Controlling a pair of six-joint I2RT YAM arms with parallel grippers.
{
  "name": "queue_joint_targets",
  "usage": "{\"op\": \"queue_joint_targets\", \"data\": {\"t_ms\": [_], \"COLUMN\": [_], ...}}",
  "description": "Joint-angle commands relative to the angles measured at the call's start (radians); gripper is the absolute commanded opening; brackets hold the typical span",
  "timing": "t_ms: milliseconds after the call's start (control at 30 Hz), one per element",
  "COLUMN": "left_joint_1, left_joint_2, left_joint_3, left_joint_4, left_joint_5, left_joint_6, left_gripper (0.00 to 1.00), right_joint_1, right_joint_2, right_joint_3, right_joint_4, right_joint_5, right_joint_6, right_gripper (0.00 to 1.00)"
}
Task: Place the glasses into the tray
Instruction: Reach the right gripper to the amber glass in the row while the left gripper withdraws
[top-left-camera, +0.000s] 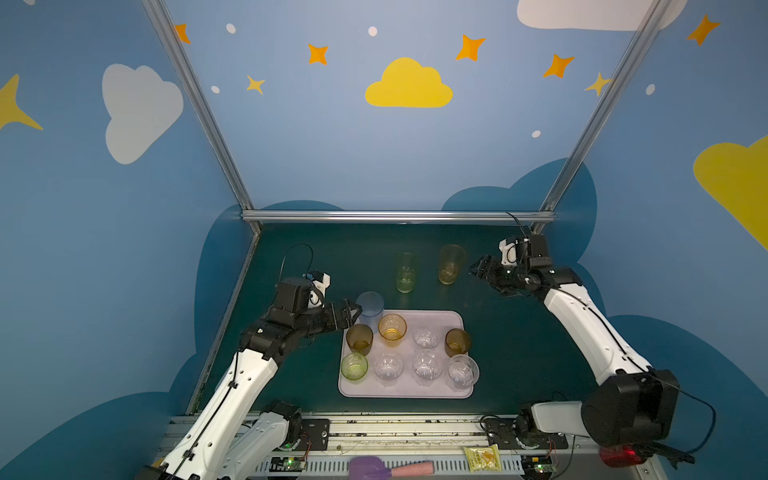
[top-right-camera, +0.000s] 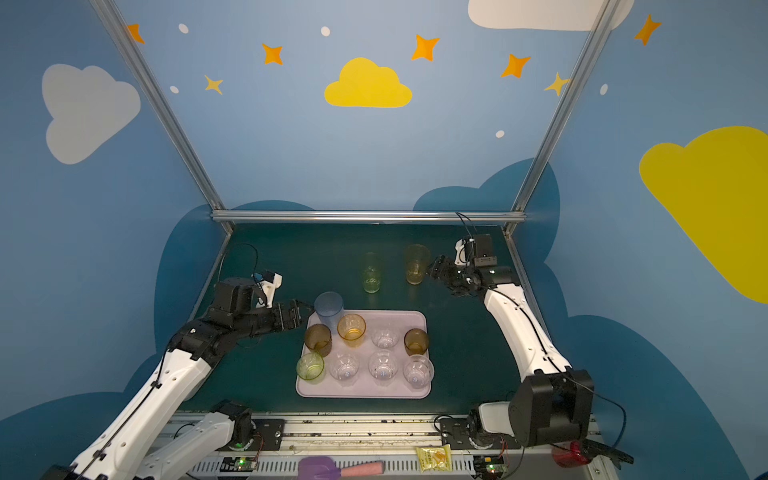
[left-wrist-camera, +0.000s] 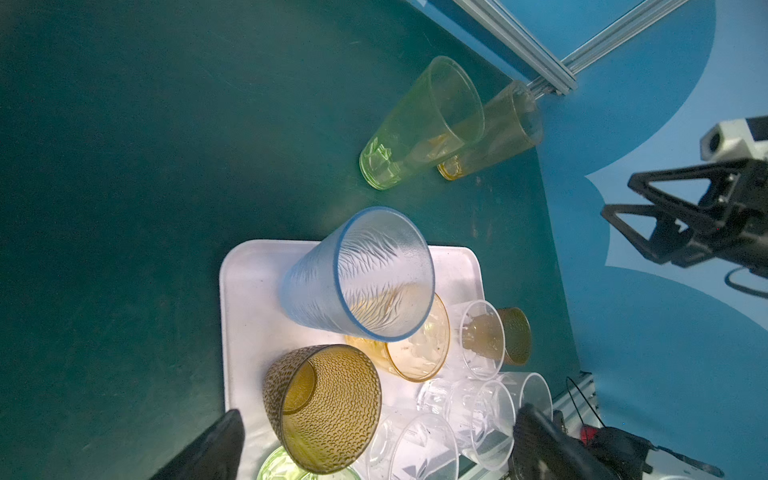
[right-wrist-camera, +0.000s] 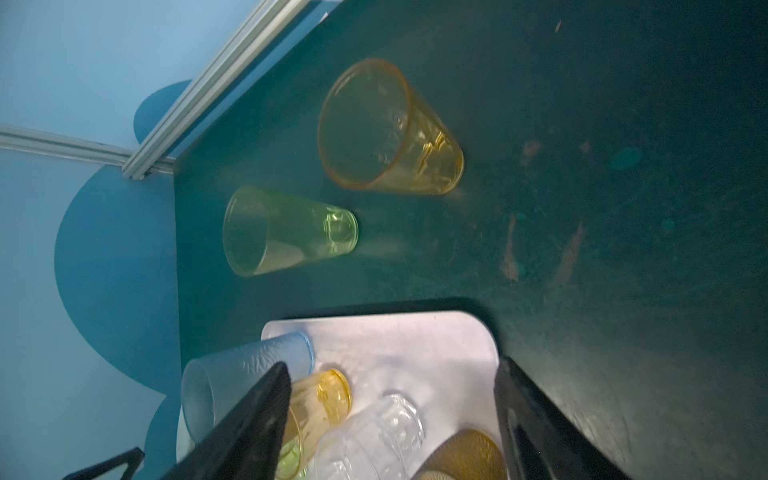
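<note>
- Two glasses are standing upright on the bench (top-left-camera: 316, 266) beyond the tray's far edge: a tall yellow glass (top-left-camera: 451, 264) and a tall green glass (top-left-camera: 406, 272), near each other but apart.
- Nine more are sitting in the tray (top-left-camera: 440, 319), with a tall blue glass (top-left-camera: 370, 309) occupying its far left corner, close to the rim.
- The right claw (top-left-camera: 475, 270) is hovering just beside the yellow glass, jaws spread and gripping nothing. I am reading this as the reach for that glass.
- The left claw (top-left-camera: 354, 318) is hanging released and empty right beside the blue glass; whether it is touching it, I cannot tell.
- To do this well, the right claw should be sliding in level, with one jaw passing on each side of the yellow glass before any squeeze.
- A tall glass tapering to a narrow base is likely tipping at a light knock, so a slow approach and a grip around mid-height seem wise.
- Smooth walls are probably slipping under a weak pinch, so a firm, steady closing suits best.
- For setting down, the bare strip along the tray's far right side is offering room, clear of the short glasses nearby.
</note>
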Motion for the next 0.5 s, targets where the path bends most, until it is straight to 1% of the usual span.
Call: {"op": "queue_joint_targets", "data": {"t_ms": [0, 67, 167, 233, 333, 400, 467], "left_joint_1": [0.015, 0.021, 0.033, 0.037, 0.044, 0.049, 0.051], "left_joint_2": [-0.012, -0.031, -0.059, -0.067, -0.064, -0.061, -0.059], "left_joint_3": [0.024, 0.016, 0.003, 0.000, 0.001, 0.002, 0.001], "left_joint_4": [-0.002, 0.005, 0.012, 0.015, 0.012, 0.010, 0.010], "left_joint_5": [0.022, 0.010, -0.015, -0.018, -0.019, -0.017, -0.019], "left_joint_6": [-0.001, 0.002, 0.005, 0.005, 0.005, 0.004, 0.003], "left_gripper": [1.00, 1.00, 1.00, 1.00, 1.00, 1.00, 1.00], "right_joint_1": [-0.011, -0.018, -0.026, -0.027, -0.028, -0.029, -0.030], "right_joint_2": [0.071, 0.124, 0.190, 0.230, 0.275, 0.298, 0.320], "right_joint_3": [0.069, 0.108, 0.169, 0.208, 0.250, 0.270, 0.285], "right_joint_4": [-0.007, -0.008, -0.015, -0.029, -0.041, -0.048, -0.046], "right_joint_5": [0.043, 0.046, 0.036, 0.051, 0.064, 0.069, 0.063], "right_joint_6": [-0.031, -0.041, -0.068, -0.079, -0.090, -0.094, -0.098], "right_gripper": [0.70, 0.70, 0.61, 0.58, 0.47, 0.46, 0.43]}}
